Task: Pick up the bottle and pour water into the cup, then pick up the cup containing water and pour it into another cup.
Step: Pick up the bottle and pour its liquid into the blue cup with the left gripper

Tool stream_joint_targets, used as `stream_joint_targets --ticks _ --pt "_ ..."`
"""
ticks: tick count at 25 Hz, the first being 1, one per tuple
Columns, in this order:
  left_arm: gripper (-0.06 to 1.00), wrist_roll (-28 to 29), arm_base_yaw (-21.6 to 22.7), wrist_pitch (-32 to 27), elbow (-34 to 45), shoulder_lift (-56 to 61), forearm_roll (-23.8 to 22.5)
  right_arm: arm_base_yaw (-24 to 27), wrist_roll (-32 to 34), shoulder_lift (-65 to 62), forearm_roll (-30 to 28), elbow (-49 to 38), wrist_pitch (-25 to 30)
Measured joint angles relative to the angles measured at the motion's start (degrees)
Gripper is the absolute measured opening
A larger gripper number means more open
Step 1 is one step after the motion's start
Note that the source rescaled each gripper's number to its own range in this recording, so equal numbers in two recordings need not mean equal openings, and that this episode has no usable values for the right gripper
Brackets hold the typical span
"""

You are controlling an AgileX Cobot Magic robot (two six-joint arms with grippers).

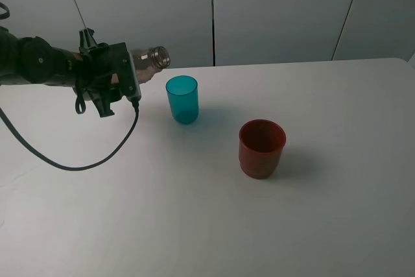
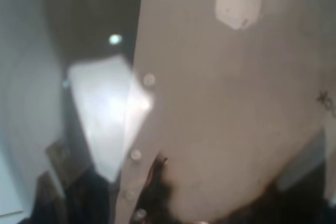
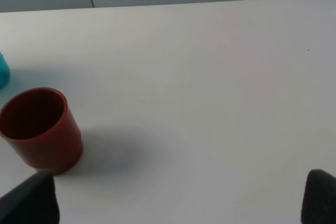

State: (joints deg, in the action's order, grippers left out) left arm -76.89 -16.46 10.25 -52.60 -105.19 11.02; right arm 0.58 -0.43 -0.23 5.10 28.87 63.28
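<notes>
The first pour looks barely begun: the left fingers [image 1: 130, 76], closed on the bottle [image 1: 150, 60], tip its mouth toward the teal cup [image 1: 182, 98], while the red cup [image 1: 262, 147] stands apparently empty on the surface [image 1: 324, 225] and the right fingers [image 3: 320, 198] gape idle.

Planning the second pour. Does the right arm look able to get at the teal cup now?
Probably not cleanly: the red cup stands roughly between the open right gripper and the teal cup, and the left gripper holds the bottle tilted toward it.
</notes>
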Motion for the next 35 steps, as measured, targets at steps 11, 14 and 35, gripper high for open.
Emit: stream_joint_targets --ticks 11,14,35 --pt "0.00 -13.79 0.00 -0.08 -0.41 -0.11 11.93 0.00 0.00 0.00 0.00 0.00 0.00" --pt "0.00 -18.31 -0.36 1.36 -0.64 -0.73 16.14 0.00 0.00 0.00 0.00 0.00 0.00" --pt "0.00 -43.15 -3.88 4.82 -6.52 -7.30 36.85 0.00 0.00 0.00 0.00 0.00 0.00"
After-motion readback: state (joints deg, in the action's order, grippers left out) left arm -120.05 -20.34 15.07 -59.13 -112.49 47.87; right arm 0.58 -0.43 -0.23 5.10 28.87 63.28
